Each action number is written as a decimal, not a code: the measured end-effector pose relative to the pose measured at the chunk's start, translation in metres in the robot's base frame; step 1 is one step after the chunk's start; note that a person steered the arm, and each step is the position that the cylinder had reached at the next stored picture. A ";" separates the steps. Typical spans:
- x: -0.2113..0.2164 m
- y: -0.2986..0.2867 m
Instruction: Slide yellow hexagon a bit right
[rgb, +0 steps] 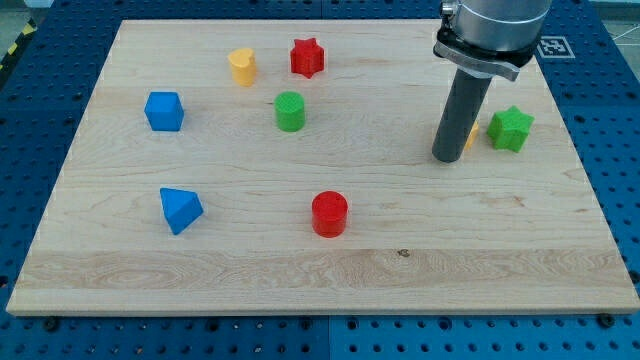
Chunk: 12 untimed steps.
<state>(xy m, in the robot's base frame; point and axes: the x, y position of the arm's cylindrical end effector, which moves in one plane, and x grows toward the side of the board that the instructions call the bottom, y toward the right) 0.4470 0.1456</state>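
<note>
My tip (449, 158) rests on the wooden board (320, 270) at the view's right. A yellow block (472, 134), probably the yellow hexagon, is almost wholly hidden behind the rod; only a thin yellow sliver shows on the rod's right side. Its shape cannot be made out. The tip stands just left of and slightly below that sliver, close to or touching it. A green star (510, 129) sits right of the sliver, a small gap away.
A second yellow block (242, 67) and a red star (308, 57) sit at the top middle. A green cylinder (290, 111) is below them. A blue cube (164, 111) and a blue triangle (180, 210) are at the left. A red cylinder (329, 214) is at lower centre.
</note>
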 end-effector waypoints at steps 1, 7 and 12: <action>0.000 0.015; -0.039 -0.021; -0.039 0.016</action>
